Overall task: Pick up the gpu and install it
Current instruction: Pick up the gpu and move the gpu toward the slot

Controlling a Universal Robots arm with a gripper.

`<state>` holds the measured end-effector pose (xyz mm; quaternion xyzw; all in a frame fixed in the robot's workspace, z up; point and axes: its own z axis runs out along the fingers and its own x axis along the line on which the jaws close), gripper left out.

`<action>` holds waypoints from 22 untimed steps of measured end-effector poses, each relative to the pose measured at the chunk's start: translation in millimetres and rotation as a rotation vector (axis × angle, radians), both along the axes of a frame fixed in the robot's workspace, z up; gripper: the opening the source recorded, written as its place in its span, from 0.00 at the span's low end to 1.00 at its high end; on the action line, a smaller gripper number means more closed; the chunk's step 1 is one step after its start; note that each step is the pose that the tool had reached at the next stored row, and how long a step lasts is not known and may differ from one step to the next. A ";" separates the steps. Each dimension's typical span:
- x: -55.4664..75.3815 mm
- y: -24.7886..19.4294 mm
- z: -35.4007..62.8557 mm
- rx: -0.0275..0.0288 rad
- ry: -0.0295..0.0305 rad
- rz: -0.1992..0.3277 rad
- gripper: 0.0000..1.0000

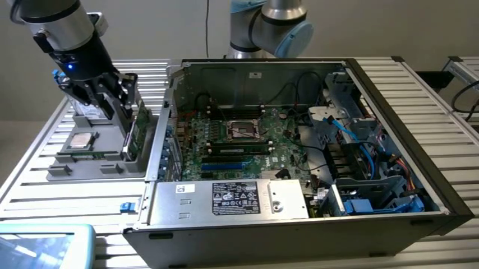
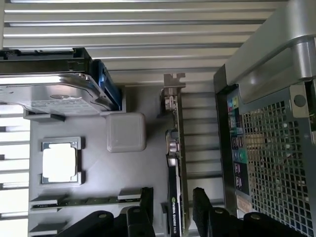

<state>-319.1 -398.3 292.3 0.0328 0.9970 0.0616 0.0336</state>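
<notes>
A: Item 1, gpu (image 2: 176, 163). Loc?
B: Stood on edge in a slot of the grey tray (image 2: 133, 175), on the tray side nearest the PC case (image 1: 247, 84). In the exterior view the tray sits at 9 o'clock of the case, both on the slatted bench (image 1: 53, 196). Silver bracket at one end. Not lifted, not in the case.
A: Why on edge?
B: Prob. so both flat faces are free for a pinch from above. The slot keeps it upright.
A: Item 2, gripper (image 1: 112, 101)?
B: Approx. 10 o'clock in the exterior view, over the tray. Fingers (image 2: 145, 207) apart, one each side of the card's line in the wrist view. No contact w/ the card visible, holding nothing. Reads as lined up for the pick. Height above the card: can't tell.
A: Other tray stock?
B: Hard drive (image 2: 54, 96) in its holder. CPU (image 2: 59, 163) flat in a square recess. Memory stick (image 2: 84, 201) in a long slot. One blank grey block (image 2: 126, 132). Each has its own recess, prob. to fix position for picking.
A: Case condition?
B: Lies on its side, panel off, motherboard (image 1: 232, 140) facing up, which gives access from above. PSU box (image 1: 232, 199) at 6 o'clock of the board, drive cage (image 1: 374, 190) at 3 o'clock. No expansion card seated that I can make out.
A: Task status?
B: Pick not yet made, install not begun.
</notes>
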 end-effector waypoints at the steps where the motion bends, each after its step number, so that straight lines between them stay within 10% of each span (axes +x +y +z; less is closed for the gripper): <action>1: 0.2 0.0 -1.8 0.0000 0.0000 0.000 0.46; 10: 0.7 -0.4 -17.7 0.0022 -0.0012 0.000 0.54; 16: 0.7 -5.3 -23.2 0.0275 -0.0079 0.000 0.54; 22: 1.1 -6.3 -28.6 0.0321 -0.0081 0.000 0.54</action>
